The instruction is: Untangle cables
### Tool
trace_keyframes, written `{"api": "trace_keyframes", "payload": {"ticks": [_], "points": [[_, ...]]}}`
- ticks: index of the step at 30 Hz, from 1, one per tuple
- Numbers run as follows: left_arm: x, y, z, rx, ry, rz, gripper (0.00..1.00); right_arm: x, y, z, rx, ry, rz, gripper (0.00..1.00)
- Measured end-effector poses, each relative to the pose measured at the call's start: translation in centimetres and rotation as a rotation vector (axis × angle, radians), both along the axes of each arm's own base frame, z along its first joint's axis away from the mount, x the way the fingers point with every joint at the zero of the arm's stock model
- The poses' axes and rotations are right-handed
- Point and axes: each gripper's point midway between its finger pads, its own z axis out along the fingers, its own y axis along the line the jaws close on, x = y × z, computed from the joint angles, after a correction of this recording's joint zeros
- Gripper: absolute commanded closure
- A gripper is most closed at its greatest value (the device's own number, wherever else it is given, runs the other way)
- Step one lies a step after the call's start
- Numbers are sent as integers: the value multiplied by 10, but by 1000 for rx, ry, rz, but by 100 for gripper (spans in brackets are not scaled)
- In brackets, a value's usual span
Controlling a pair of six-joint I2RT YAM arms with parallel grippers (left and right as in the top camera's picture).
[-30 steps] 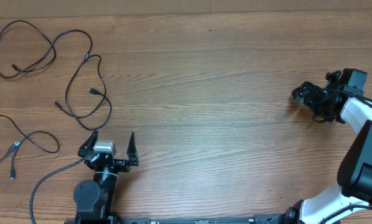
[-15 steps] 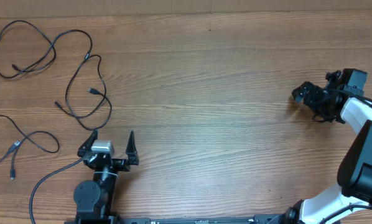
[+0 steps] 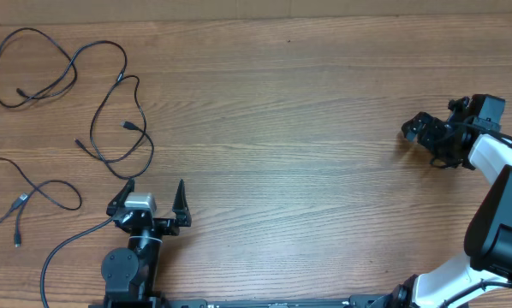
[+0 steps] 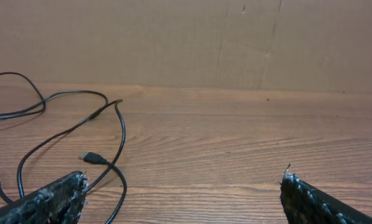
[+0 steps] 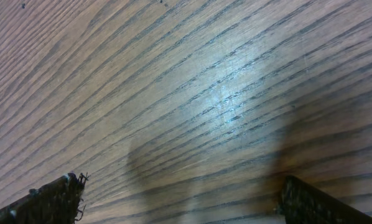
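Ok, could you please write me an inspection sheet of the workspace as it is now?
Surface: wooden table, grain visible.
Job's things: two thin black cords lying loose at the table's left: upper cable, lower cable. No tight knot seen.
Clutter: nothing seen.
Grippers: left end effector open, holding nothing, just short of the upper cable; right end effector open, over bare wood at far right.
Cables: black arm wire runs beside the left arm.
Surroundings: plain brown wall behind the table.
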Motion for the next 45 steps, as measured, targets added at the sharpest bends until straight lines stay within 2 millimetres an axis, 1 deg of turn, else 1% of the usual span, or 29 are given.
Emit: {"api": "trace_keyframes", "payload": {"ticks": [14,18,45], "points": [[0,0,0,0,0,1,0,0,0,0,0,0,0,0],[0,7,0,0,0,29,0,0,0,0,0,0,0,0],[0,7,0,0,0,28,0,0,0,0,0,0,0,0]]}}
